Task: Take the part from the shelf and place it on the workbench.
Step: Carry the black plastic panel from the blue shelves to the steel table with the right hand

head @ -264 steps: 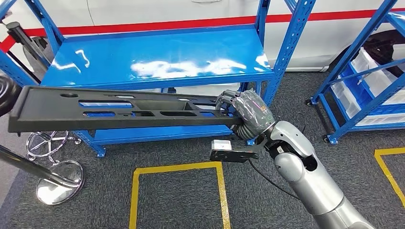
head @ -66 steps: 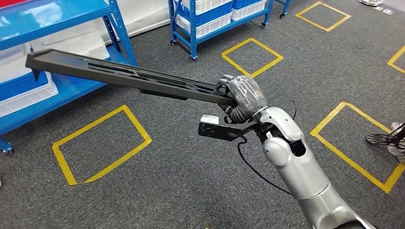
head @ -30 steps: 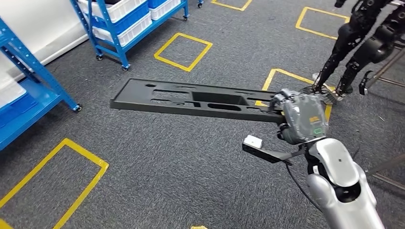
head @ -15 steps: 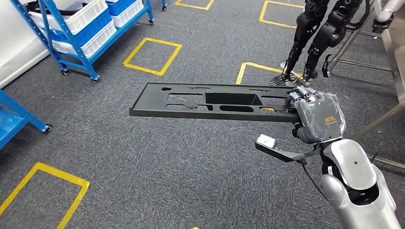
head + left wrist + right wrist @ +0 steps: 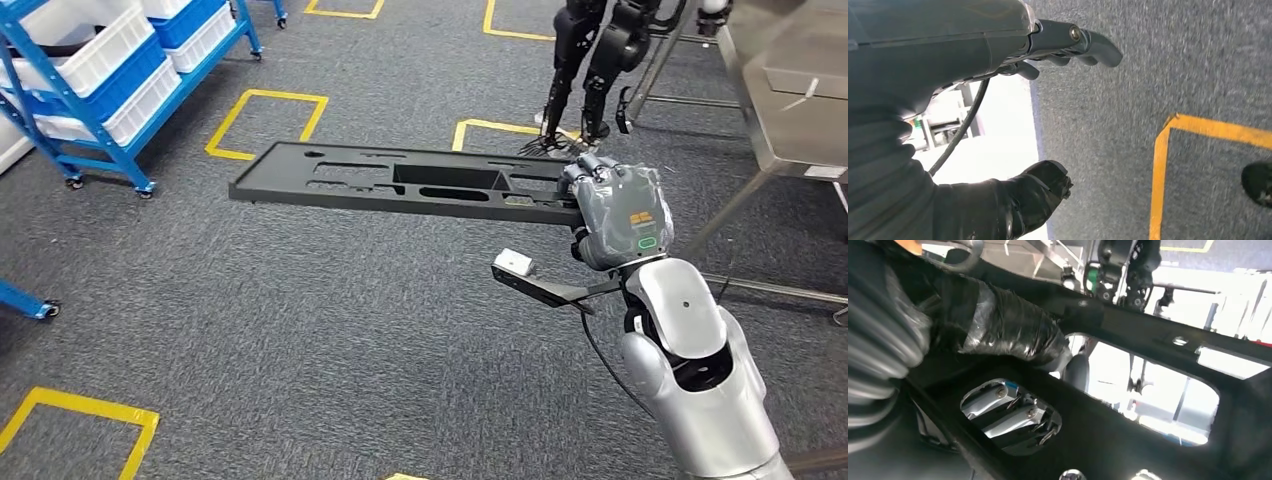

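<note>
The part (image 5: 400,183) is a long, flat black panel with several cut-outs, held level above the carpet. My right hand (image 5: 620,215) grips its right end, and the panel sticks out to the left. In the right wrist view my taped thumb (image 5: 1008,330) presses on the black part (image 5: 1128,440), seen from close up. The metal workbench (image 5: 790,110) stands at the far right, beyond my right hand. My left hand (image 5: 938,55) hangs over the carpet with thumb and fingers apart and nothing between them.
A blue shelf (image 5: 90,70) with white bins stands at the far left. Another robot's dark legs (image 5: 600,50) stand behind the part, beside the workbench's slanted legs (image 5: 730,210). Yellow tape squares (image 5: 265,125) mark the grey carpet.
The camera has turned right: the blue shelves slid off to the left and the workbench came into view at the right. My right hand still holds the part level.
</note>
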Robot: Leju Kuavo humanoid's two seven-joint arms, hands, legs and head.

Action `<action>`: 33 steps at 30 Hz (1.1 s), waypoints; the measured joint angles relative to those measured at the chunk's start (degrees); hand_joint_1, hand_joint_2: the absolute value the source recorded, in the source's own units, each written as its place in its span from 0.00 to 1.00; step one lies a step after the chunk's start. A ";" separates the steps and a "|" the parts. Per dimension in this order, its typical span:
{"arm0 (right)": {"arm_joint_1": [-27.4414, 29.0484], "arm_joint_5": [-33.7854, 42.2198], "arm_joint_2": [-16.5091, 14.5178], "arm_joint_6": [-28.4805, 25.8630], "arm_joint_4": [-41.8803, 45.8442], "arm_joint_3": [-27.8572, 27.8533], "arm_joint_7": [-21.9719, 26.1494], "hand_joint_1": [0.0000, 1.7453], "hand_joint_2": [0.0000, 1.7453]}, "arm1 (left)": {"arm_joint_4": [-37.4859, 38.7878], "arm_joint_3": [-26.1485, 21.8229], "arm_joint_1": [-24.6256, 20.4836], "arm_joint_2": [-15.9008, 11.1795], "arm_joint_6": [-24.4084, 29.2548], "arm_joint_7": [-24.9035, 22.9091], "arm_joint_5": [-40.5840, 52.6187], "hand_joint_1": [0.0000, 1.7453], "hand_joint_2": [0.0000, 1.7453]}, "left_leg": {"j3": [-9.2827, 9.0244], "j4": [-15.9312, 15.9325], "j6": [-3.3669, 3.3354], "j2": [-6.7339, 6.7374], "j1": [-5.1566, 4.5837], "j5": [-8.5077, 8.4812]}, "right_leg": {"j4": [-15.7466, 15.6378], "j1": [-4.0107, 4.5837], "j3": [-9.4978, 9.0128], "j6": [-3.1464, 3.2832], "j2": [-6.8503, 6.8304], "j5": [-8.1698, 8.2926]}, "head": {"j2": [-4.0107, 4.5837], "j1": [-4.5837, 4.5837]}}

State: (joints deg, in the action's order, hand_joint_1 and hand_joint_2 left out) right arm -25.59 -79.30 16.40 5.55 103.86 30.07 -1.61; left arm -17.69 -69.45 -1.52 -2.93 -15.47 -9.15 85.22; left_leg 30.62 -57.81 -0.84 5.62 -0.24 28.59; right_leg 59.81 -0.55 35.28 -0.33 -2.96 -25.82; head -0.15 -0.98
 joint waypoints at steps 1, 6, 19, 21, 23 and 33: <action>-0.14 -0.01 -0.15 -0.01 -0.19 0.14 -0.03 1.00 1.00 | 0.06 -0.06 -0.04 -0.03 -0.02 -0.03 0.00 0.00 1.00 | -0.09 -0.11 0.31 0.02 0.14 0.27 | -0.17 -0.06 -0.07 0.33 0.53 0.08 | 0.00 0.01; -0.97 0.04 -0.93 -0.01 -0.73 0.75 -0.28 1.00 1.00 | 0.49 -0.21 0.10 -0.20 -0.12 -0.38 0.08 0.00 1.00 | 4.40 -9.99 1.05 -5.08 0.86 6.13 | -0.76 -0.15 -0.32 1.90 2.84 0.45 | 0.00 -0.02; 0.02 -0.09 -0.14 -0.60 -1.39 0.47 -1.88 1.00 1.00 | 1.13 -0.19 0.31 -1.37 0.17 2.01 0.27 0.00 1.00 | 1.92 0.00 -1.24 -6.97 1.13 -2.08 | 3.81 0.14 2.43 -0.26 6.59 -1.81 | 0.00 0.11; 0.15 -0.25 0.04 -0.76 -1.48 0.29 -1.90 1.00 1.00 | 1.17 -0.19 0.48 -1.45 0.21 2.06 0.31 0.00 1.00 | 1.84 0.17 -1.59 -5.54 0.91 -2.11 | 10.99 0.03 5.86 -0.59 4.05 -5.29 | 0.00 0.16; 0.26 -0.48 0.04 -0.80 -1.70 0.26 -1.91 1.00 1.00 | 1.26 -0.19 0.54 -1.57 0.16 1.84 0.33 0.00 1.00 | 1.82 0.14 -1.62 -4.02 0.84 -1.99 | 15.52 -0.31 8.12 -0.96 3.45 -6.30 | 0.00 0.16; -0.08 -0.77 -0.03 -0.87 -1.90 0.25 -1.88 1.00 1.00 | 1.63 -0.20 -0.04 -1.96 -0.20 0.66 0.37 0.00 1.00 | 1.07 -1.34 0.90 -1.03 0.66 0.32 | -1.14 -0.10 -0.37 0.96 1.63 0.89 | 0.00 0.10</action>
State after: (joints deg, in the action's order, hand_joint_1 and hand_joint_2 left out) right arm -25.67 -80.07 16.37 4.68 101.96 30.32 -3.49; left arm -16.06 -69.65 -1.56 -4.88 -15.67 -8.49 85.59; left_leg 31.69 -59.15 0.06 4.59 0.43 28.91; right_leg 58.67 -0.65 34.90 0.63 -1.33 -24.93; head -0.15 -0.88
